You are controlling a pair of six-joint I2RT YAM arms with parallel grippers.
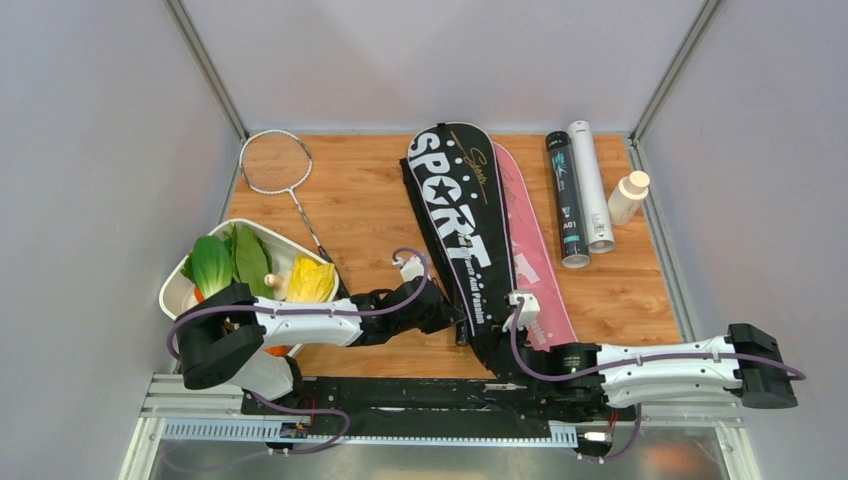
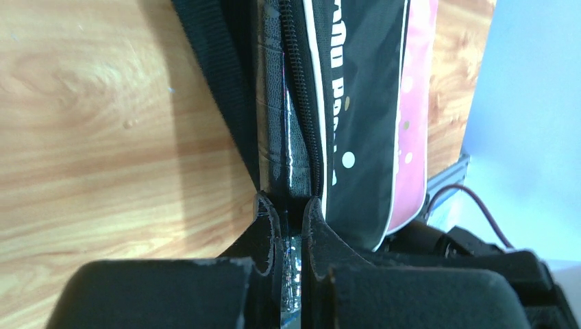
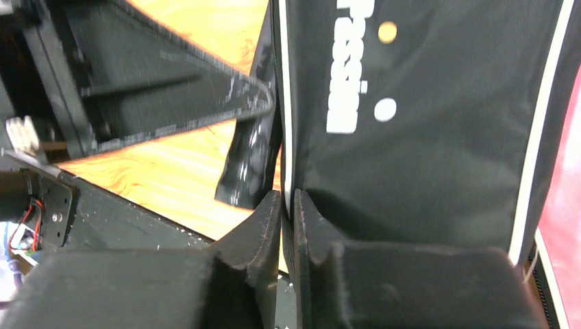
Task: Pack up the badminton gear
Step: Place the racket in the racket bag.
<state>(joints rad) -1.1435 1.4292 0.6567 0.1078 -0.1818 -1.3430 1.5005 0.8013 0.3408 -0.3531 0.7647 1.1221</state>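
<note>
Probably to steady its opening, the left gripper pinches the zipper edge of the black "SPORT" racket bag, which lies mid-table atop the pink racket bag; whether the barely parted right gripper grips its near end cannot be told.

We're looking down on a wood-grain tabletop, warm orange-brown and evenly lit — plain pale grey walls close in on three sides, slim metal posts at the back corners, a metal rail along the near edge.
</note>
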